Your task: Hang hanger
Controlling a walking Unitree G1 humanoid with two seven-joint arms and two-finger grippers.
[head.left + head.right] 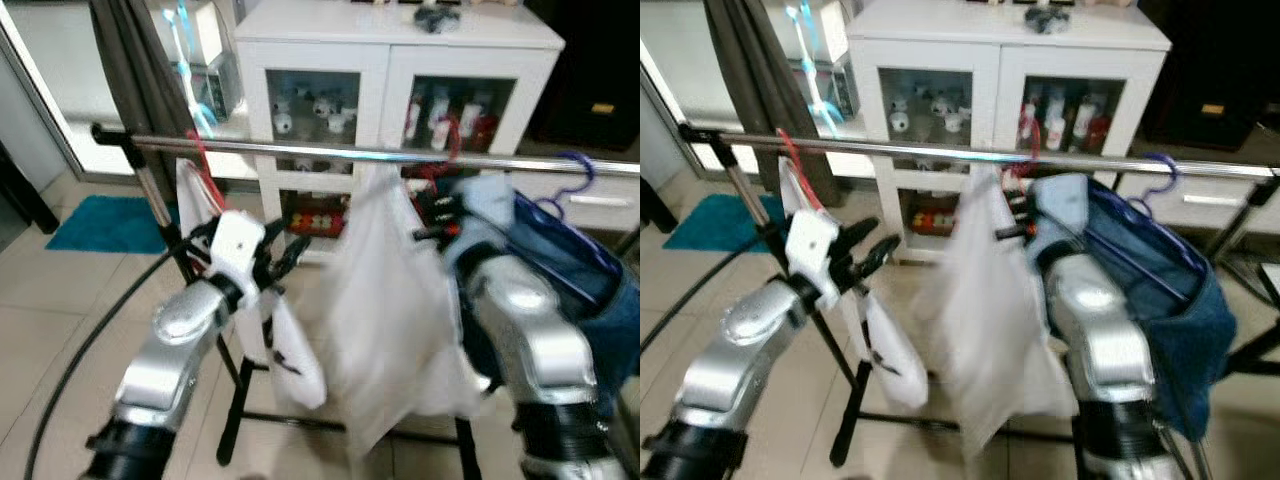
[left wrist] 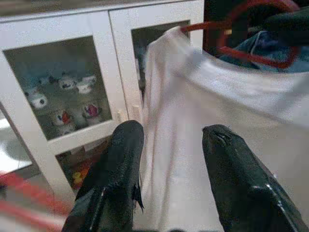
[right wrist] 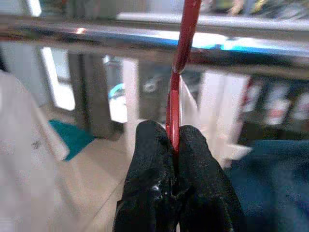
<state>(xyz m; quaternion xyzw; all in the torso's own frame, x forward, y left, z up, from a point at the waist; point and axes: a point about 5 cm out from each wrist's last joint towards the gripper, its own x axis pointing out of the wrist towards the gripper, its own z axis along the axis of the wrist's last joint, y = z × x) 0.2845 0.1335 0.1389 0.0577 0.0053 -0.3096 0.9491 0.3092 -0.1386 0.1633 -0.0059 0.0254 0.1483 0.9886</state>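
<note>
A red hanger (image 3: 181,72) carries a white shirt (image 1: 385,300), and its hook reaches up to the metal rail (image 1: 300,150) of the clothes rack. My right gripper (image 3: 174,145) is shut on the hanger's red neck just below the rail, also seen behind the shirt's collar (image 1: 435,215). My left gripper (image 1: 280,255) stands open to the left of the shirt, its fingers (image 2: 123,159) apart with nothing between them. Whether the hook rests on the rail I cannot tell.
Another white garment (image 1: 290,360) hangs from a red hanger (image 1: 205,165) at the rail's left. A blue denim garment (image 1: 570,260) hangs on a purple hook (image 1: 578,165) at the right. Behind the rack stands a white glass-door cabinet (image 1: 390,50). A teal mat (image 1: 105,225) lies on the floor and a black cable (image 1: 80,350) hangs along my left arm.
</note>
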